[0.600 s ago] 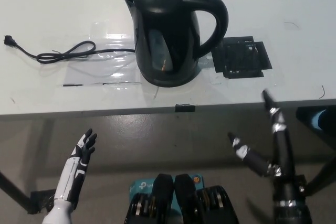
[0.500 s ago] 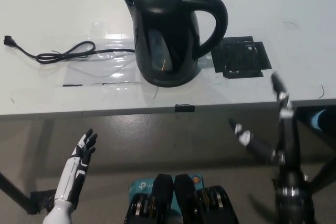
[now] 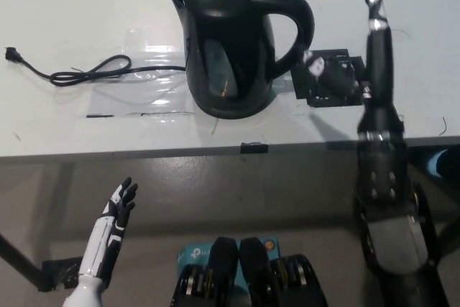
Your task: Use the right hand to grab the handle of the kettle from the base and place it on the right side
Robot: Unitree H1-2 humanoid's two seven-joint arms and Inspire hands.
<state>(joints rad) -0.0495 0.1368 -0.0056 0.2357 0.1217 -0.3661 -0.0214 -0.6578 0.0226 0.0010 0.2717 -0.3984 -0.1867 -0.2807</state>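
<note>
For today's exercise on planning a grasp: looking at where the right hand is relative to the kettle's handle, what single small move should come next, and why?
Probably a short sideways move of the right hand toward the handle, fingers kept apart. The hand is open over the table, just right of the kettle, touching nothing; the kettle remains on its base. The left hand rests low, below the table edge.

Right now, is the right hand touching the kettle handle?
Apart. The head view shows the right hand open over the table, with bare table visible between its fingers and the kettle handle.
</note>
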